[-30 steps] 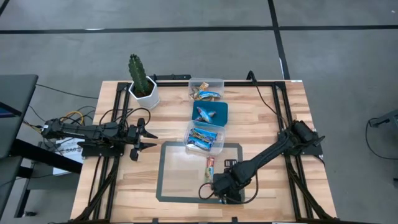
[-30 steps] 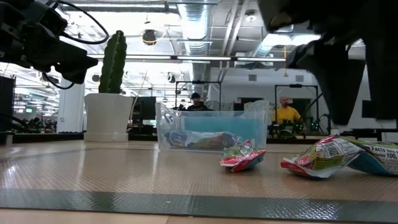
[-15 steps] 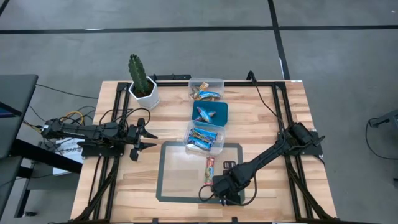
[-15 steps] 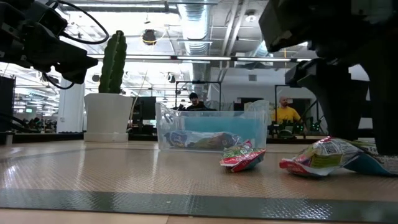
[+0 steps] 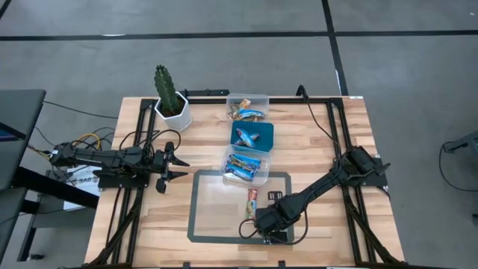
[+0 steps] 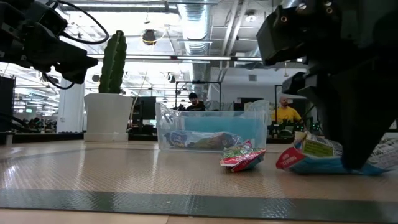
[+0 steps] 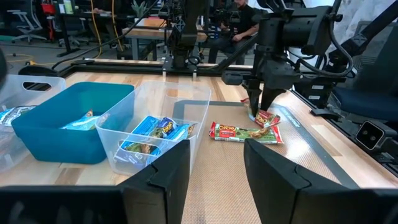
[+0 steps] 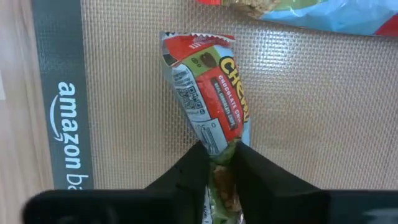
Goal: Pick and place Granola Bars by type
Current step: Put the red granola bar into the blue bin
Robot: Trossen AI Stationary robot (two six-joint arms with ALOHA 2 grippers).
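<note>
**Right gripper pinching a red and green bar on the mat**

From above: right gripper [image 5: 263,224] down low on the grey mat [image 5: 205,217], at the near edge, almost hiding the held bar. Second red bar [image 5: 252,200] flat on the mat just beyond. Moved a bit down since a second ago. Left gripper [image 5: 170,166] far off to the left, over bare table [image 5: 351,134], fingers spread, holding nothing. Blue bars in three tubs: clear near tub [image 5: 245,166], teal tub [image 5: 252,137], clear far tub [image 5: 247,106].

From table height: held bar [image 6: 311,155] still lying on the mat. Middle part hidden behind the dark right gripper [image 6: 354,146].

From the left wrist: right gripper [image 7: 261,106] standing straight down on the bar.

From the right wrist: fingers [image 8: 186,177] squeezed tight on the middle of the bar [image 8: 208,112]; gripped part hard to see.
</note>
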